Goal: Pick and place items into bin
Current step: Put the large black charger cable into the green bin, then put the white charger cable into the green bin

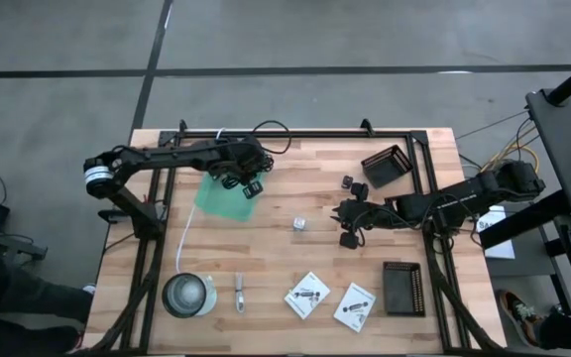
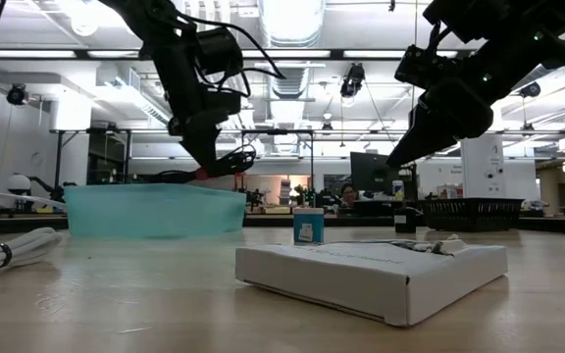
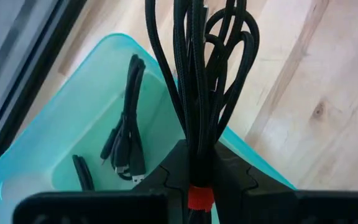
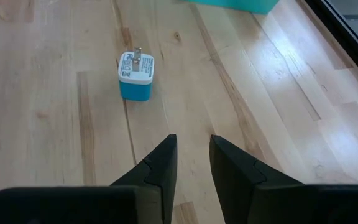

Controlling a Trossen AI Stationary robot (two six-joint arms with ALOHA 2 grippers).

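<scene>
Above the translucent teal plastic bin (image 1: 224, 197), a bundled black braided cable (image 3: 207, 93) is clamped by the left gripper (image 1: 246, 178). Slightly parted, apparently empty, the right gripper (image 4: 191, 158) is held near the small blue-and-white plug cube (image 4: 135, 76).

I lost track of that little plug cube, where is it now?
The small plug cube stands alone mid-table in the high view, between the teal bin and the right tool, whose open fingers point at it.

left hand (image 3: 201, 180) clamped, right hand (image 4: 191, 163) parted

Both arms are dark, jointed tubes (a silvery ring bands the left arm (image 1: 95, 177)), ending in tapered black fingers (image 4: 160, 171).
</scene>
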